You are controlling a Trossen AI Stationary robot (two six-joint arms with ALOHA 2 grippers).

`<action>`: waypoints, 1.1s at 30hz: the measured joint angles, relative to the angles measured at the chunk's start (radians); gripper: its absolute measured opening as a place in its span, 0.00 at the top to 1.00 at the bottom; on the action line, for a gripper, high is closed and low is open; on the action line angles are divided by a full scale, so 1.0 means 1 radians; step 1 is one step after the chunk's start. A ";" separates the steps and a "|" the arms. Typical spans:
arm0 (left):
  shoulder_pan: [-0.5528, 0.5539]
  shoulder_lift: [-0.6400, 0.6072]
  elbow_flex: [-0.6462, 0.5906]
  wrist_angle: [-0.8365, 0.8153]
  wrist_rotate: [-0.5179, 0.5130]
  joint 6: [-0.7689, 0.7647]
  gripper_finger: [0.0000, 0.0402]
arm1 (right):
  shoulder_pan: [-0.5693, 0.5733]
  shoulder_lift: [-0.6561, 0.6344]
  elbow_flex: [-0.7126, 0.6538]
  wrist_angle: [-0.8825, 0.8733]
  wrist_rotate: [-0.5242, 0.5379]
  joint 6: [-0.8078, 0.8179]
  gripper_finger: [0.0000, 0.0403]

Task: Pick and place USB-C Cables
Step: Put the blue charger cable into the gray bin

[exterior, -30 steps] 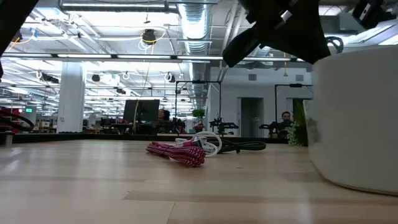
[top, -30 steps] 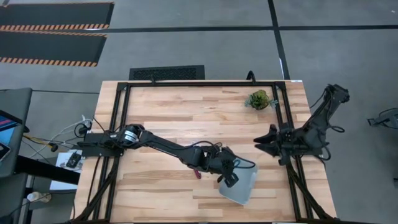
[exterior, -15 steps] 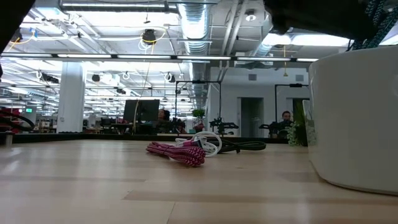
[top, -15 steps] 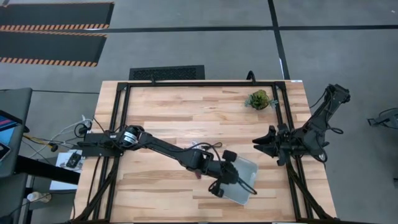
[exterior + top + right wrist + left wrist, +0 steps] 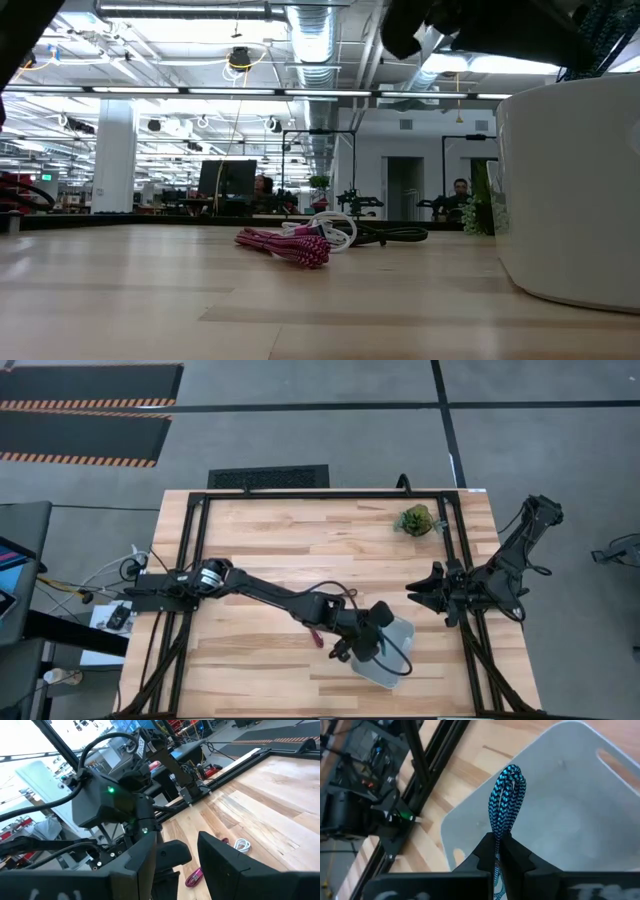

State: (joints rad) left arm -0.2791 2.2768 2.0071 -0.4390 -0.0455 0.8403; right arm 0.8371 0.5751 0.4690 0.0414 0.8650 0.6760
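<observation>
My left gripper (image 5: 362, 648) is over the pale blue tray (image 5: 395, 660) near the table's near edge, shut on the teal cable (image 5: 507, 795). That cable also shows at the low view's top right as a teal braid (image 5: 605, 30). The dark red cable (image 5: 285, 245), the white cable (image 5: 335, 228) and the black cable (image 5: 395, 236) lie together on the wood, to the left of the tray (image 5: 570, 190). My right gripper (image 5: 415, 588) waits open at the table's right side, above the wood. My left gripper (image 5: 498, 840) pinches the teal cable's folded bundle between its two fingers, just below the looped end (image 5: 499, 831). The loop sticks out past the fingertips. The fingers point down at the tray's inside (image 5: 560, 810), and the cable is lifted clear of it.
A small green plant (image 5: 415, 520) stands near the table's far right corner. A black frame (image 5: 195, 560) runs round the table top. The right wrist view shows the dark red cable (image 5: 194, 877) and the white cable (image 5: 242, 844) on bare wood beyond the left arm.
My left gripper, still shut on the teal cable, has swung a little toward the table's near edge over the tray and turned about its wrist. The three cables on the wood have stayed in place.
</observation>
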 joint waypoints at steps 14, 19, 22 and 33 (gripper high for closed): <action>-0.030 0.113 0.000 -0.016 -0.065 0.282 1.00 | 0.000 0.000 0.000 -0.007 0.000 -0.003 0.58; -0.020 0.114 0.000 -0.021 -0.064 0.282 1.00 | 0.000 0.000 0.000 -0.006 0.000 -0.003 0.58; -0.014 0.114 0.000 -0.023 -0.058 0.291 1.00 | 0.000 0.000 0.000 -0.008 0.000 -0.003 0.58; -0.022 0.160 0.001 -0.115 -0.151 0.557 1.00 | 0.000 0.000 0.000 -0.021 0.000 -0.003 0.58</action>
State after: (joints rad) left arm -0.3010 2.4368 2.0083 -0.5543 -0.1966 1.3975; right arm 0.8369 0.5751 0.4686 0.0208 0.8650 0.6727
